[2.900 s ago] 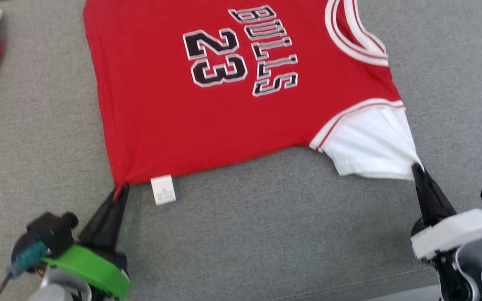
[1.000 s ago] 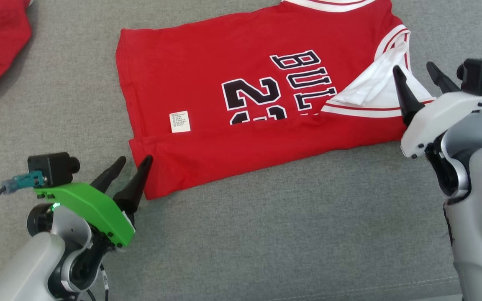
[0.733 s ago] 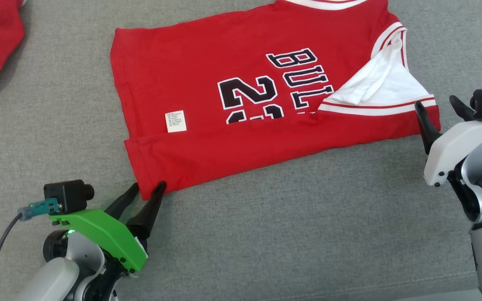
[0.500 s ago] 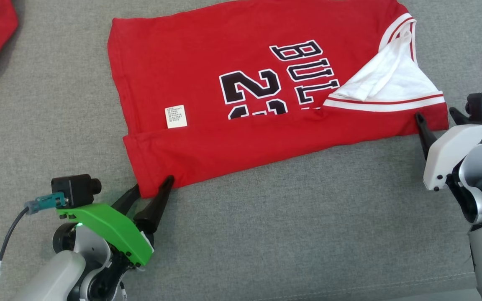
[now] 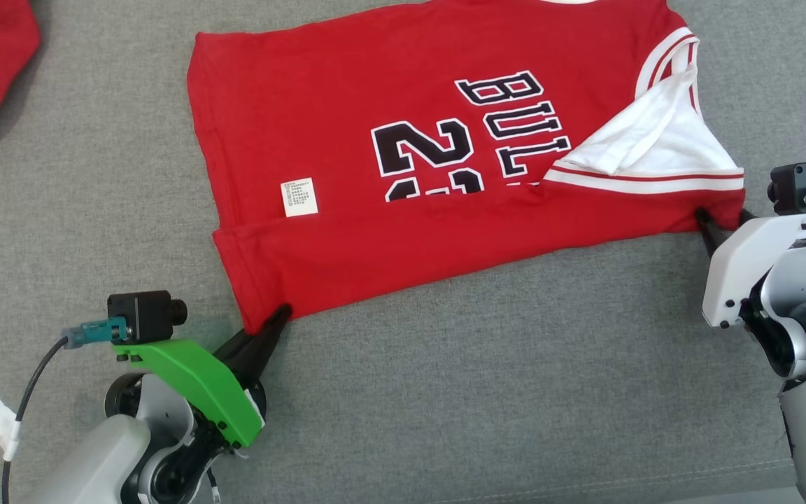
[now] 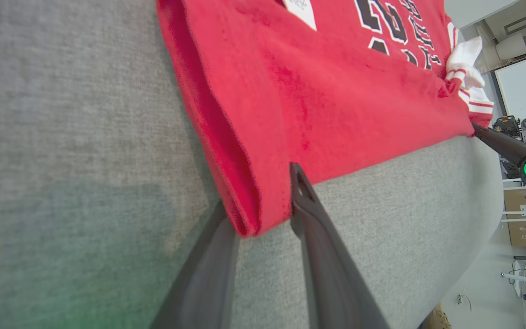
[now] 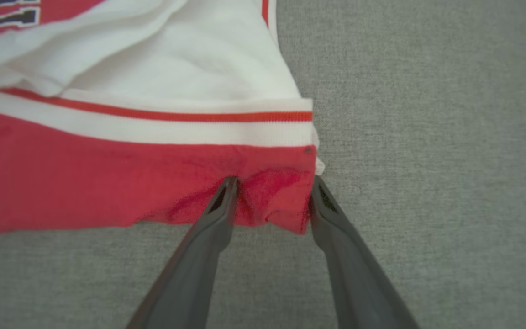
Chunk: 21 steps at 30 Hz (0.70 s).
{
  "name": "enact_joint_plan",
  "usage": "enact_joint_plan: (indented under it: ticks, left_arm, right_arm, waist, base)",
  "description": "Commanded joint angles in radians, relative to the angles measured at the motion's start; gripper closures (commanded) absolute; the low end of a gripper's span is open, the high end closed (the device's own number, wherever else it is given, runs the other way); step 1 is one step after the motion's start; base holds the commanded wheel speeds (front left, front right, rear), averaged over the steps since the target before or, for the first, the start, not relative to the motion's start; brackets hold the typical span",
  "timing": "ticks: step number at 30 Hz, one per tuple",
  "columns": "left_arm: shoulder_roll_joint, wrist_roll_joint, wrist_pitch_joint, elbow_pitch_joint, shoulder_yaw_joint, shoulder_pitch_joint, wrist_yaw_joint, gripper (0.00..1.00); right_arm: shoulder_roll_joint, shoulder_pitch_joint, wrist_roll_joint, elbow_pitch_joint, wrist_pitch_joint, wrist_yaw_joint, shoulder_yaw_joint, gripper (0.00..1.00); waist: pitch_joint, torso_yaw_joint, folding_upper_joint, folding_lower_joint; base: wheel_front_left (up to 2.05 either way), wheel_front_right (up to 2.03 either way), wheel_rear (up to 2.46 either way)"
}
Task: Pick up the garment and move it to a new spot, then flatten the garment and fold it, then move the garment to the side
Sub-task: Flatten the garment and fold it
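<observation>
Left end effector sits narrow on the near-left folded corner of the jersey, pinching both layers. Right end effector straddles the near-right corner, cloth bunched between, and I cannot tell whether it grips. Jersey lies mid-surface, towards the far edge. Light, limp cloth, I reckon: take both corners and keep it taut.

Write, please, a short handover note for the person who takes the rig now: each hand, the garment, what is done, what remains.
Left hand: shut on the near hem corner of the jersey.
Right hand: open, fingers on either side of the near shoulder corner, cloth between them.
Jersey: flat on the grey cushion, near edge folded once over the number.
Done: flattened, first fold.
Left: finish folding, then move it aside.
</observation>
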Motion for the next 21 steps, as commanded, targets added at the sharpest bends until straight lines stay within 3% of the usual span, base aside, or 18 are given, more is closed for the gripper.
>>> enact_joint_plan:
  ticks: [1,7,11,17,19,20,21]
  left_arm:
    - [0.005,-0.007,0.013,0.018,-0.01,0.022,-0.006,1.0]
    - [0.078,-0.035,0.035,-0.048,0.002,0.074,-0.022,1.0]
    - [0.141,-0.054,0.053,-0.167,-0.007,0.167,-0.018,1.0]
    - [0.145,-0.067,0.027,-0.278,-0.046,0.3,0.026,1.0]
    - [0.142,-0.032,0.03,-0.264,-0.068,0.303,0.042,0.56]
    - [0.134,-0.012,0.033,-0.257,-0.083,0.298,0.05,0.0]
    - [0.127,-0.009,0.03,-0.254,-0.086,0.296,0.056,0.0]
  right_arm:
    - [-0.006,0.015,0.013,0.024,0.004,0.0,0.005,1.0]
    - [-0.072,0.068,0.103,-0.029,0.029,-0.001,-0.018,1.0]
    - [-0.147,0.174,0.201,-0.119,0.13,-0.001,-0.013,1.0]
    - [-0.185,0.332,0.292,-0.218,0.225,-0.001,-0.039,1.0]
    - [-0.178,0.36,0.271,-0.214,0.221,-0.001,-0.059,0.97]
    - [-0.177,0.377,0.259,-0.216,0.213,-0.001,-0.061,0.35]
    - [-0.172,0.381,0.255,-0.218,0.206,-0.001,-0.068,0.0]
  waist:
    - [-0.019,-0.002,0.0,0.0]
    - [-0.083,0.005,0.0,0.0]
    - [-0.109,0.007,0.0,0.0]
    - [-0.106,0.003,0.0,0.0]
    - [-0.107,0.008,0.0,0.0]
    - [-0.108,0.013,0.0,0.0]
    - [-0.109,0.015,0.0,0.0]
  base:
    - [0.0,0.0,0.0]
    - [0.0,0.0,0.0]
    - [0.0,0.0,0.0]
    - [0.0,0.0,0.0]
    - [0.0,0.0,0.0]
    - [0.0,0.0,0.0]
    - [0.0,0.0,0.0]
